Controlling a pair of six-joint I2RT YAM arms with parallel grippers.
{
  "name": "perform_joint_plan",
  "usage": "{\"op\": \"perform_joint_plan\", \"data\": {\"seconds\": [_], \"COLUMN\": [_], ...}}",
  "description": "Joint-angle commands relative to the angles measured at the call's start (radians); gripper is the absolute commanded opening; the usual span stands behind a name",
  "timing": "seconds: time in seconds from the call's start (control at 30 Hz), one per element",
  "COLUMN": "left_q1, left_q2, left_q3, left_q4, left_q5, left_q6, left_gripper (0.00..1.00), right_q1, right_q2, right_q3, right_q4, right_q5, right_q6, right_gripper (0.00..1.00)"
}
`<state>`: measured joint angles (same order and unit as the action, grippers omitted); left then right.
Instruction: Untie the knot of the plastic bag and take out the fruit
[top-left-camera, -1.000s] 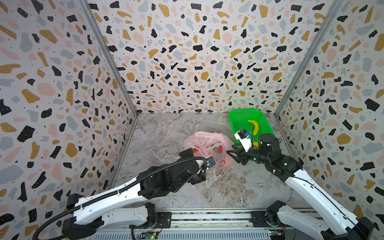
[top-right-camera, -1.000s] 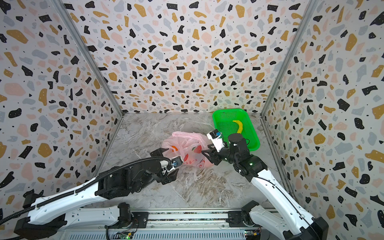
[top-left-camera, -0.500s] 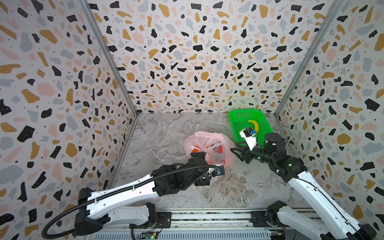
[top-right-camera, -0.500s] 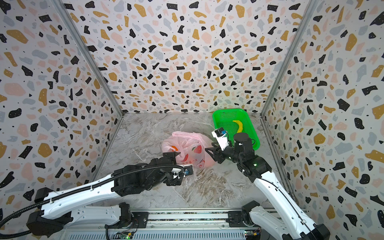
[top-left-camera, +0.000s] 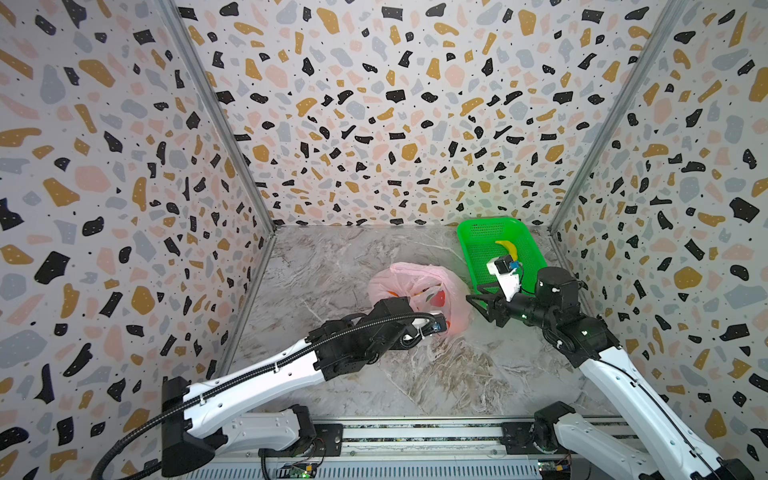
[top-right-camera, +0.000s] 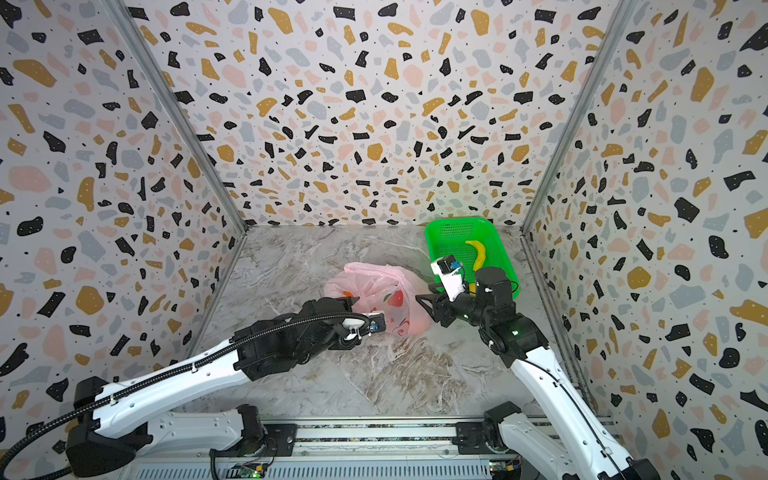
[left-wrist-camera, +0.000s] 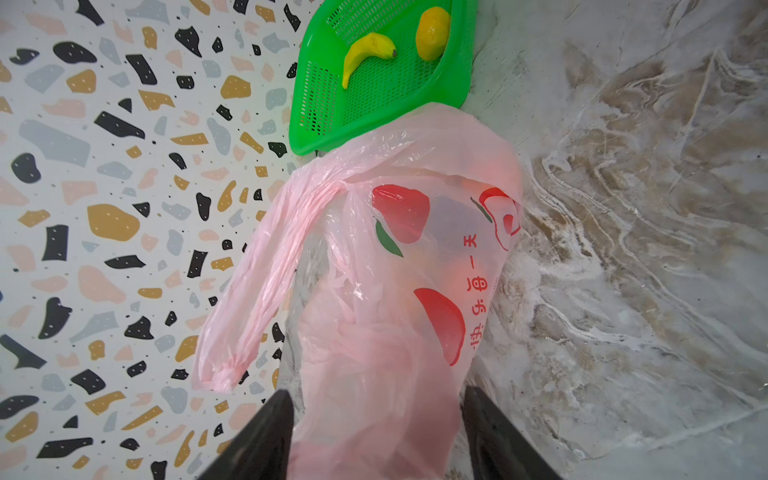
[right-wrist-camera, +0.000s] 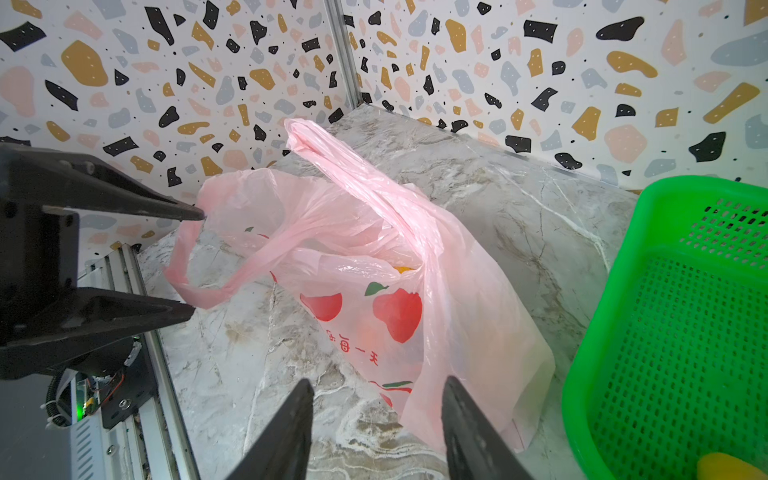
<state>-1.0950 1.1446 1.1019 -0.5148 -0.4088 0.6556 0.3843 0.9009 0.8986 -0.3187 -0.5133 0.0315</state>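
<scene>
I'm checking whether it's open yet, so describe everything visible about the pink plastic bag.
The plastic bag is thin, crinkly, translucent pink film printed with red fruit, green leaves and red characters. It lies slumped on the marble tabletop beside the green basket. Its handle strips hang loose, no knot visible; one handle loop sags between the open fingers of the left gripper. Something orange shows through.

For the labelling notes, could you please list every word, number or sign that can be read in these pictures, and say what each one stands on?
"快乐每一天": red lettering in one row on the plastic bag, beside its printed red fruit pictures; clearest in the left wrist view.
Blue part on the right wrist camera: any marking is too small to read.
Green basket: no lettering seen.
</scene>
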Motion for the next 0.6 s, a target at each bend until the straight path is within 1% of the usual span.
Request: {"op": "perform_joint_plan", "data": {"seconds": [0.0,0.13,0.2,0.23,0.27,0.3,0.33,0.37,0.47,0.57], "left_q1": [0.003,0.003,0.003,0.003,0.003,0.003,0.004,0.006,0.015,0.033], "left_q2": [-0.004,-0.005,-0.003,-0.003,-0.002,0.0,0.0,0.0,-0.003,-0.022], "left_q3": [0.005,-0.007,-0.014,-0.015,-0.012,-0.006,-0.002,0.002,0.015,0.034], "left_q4": [0.044,0.048,0.059,0.066,0.07,0.074,0.083,0.092,0.115,0.131], "left_q5": [0.019,0.026,0.009,-0.002,-0.013,-0.021,-0.033,-0.047,-0.073,-0.078], "left_q6": [0.016,0.013,0.013,0.015,0.015,0.012,0.005,-0.006,-0.046,-0.128], "left_gripper": [0.55,0.44,0.37,0.32,0.26,0.17,0.02,0.0,0.0,0.0], "right_q1": [-0.014,-0.033,-0.039,-0.041,-0.041,-0.041,-0.041,-0.041,-0.041,-0.032], "right_q2": [-0.019,-0.02,-0.023,-0.023,-0.025,-0.025,-0.024,-0.022,-0.013,-0.003], "right_q3": [-0.003,-0.004,-0.006,-0.008,-0.01,-0.012,-0.015,-0.019,-0.024,-0.02], "right_q4": [0.027,0.033,0.039,0.042,0.045,0.051,0.055,0.059,0.075,0.095], "right_q5": [-0.03,-0.042,-0.045,-0.047,-0.049,-0.052,-0.059,-0.067,-0.103,-0.146], "right_q6": [-0.003,0.001,0.005,0.008,0.011,0.014,0.02,0.023,0.038,0.056], "right_gripper": [0.51,0.51,0.51,0.51,0.51,0.51,0.51,0.51,0.52,0.51]}}
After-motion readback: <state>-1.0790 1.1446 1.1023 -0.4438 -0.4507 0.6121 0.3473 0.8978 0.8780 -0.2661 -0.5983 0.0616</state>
